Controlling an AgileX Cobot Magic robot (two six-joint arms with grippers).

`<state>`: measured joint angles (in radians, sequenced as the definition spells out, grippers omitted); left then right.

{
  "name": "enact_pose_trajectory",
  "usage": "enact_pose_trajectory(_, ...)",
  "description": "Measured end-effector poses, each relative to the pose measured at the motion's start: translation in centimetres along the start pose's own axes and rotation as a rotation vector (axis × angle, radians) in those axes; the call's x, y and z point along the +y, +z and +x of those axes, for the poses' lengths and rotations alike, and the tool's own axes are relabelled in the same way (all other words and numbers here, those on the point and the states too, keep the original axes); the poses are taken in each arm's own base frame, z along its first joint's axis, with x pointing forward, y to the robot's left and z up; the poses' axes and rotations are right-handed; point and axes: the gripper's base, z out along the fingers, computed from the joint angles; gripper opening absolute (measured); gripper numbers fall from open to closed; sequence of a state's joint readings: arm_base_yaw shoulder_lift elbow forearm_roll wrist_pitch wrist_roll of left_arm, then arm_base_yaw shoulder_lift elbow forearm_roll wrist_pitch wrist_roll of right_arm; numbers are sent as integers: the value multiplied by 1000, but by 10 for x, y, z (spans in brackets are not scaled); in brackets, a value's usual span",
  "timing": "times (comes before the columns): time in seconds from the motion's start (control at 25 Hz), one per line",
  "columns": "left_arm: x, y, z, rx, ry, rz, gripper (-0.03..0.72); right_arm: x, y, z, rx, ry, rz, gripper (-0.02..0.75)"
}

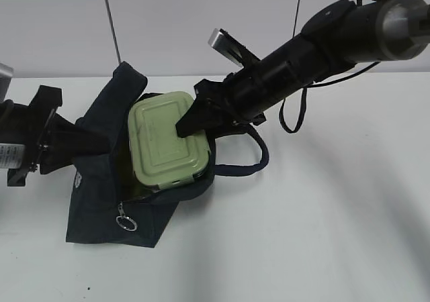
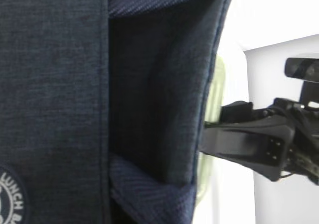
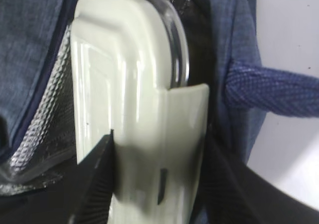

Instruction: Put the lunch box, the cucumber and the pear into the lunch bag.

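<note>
The lunch box, with its pale green lid, sits tilted in the open mouth of the dark navy lunch bag. My right gripper is shut on the box's near end; in the right wrist view its fingers clamp the box inside the bag. My left gripper grips the bag's left edge and holds it open. The left wrist view is filled by bag fabric, with a strip of the box and the right gripper beyond; its own fingers are hidden. The cucumber and pear are out of view.
The bag lies on a white table before a white wall. Its metal ring pull hangs at the front. A loop handle lies to the right of the box, under the right arm; it also shows in the right wrist view.
</note>
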<state>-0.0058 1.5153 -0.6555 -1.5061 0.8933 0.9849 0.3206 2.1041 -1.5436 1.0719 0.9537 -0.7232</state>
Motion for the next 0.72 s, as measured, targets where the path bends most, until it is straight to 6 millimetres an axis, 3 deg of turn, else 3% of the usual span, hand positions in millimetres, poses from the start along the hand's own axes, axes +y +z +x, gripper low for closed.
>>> enact_pose_trajectory(0.4, -4, 0, 1, 7, 13, 42, -19, 42, 33, -7, -39, -116, 42, 388)
enact_pose_trajectory(0.6, -4, 0, 1, 6, 13, 44, -19, 58, 28, -18, -39, -166, -6, 498)
enact_pose_trajectory(0.72, -4, 0, 1, 8, 13, 46, -20, 67, 18, -26, -34, -195, -48, 525)
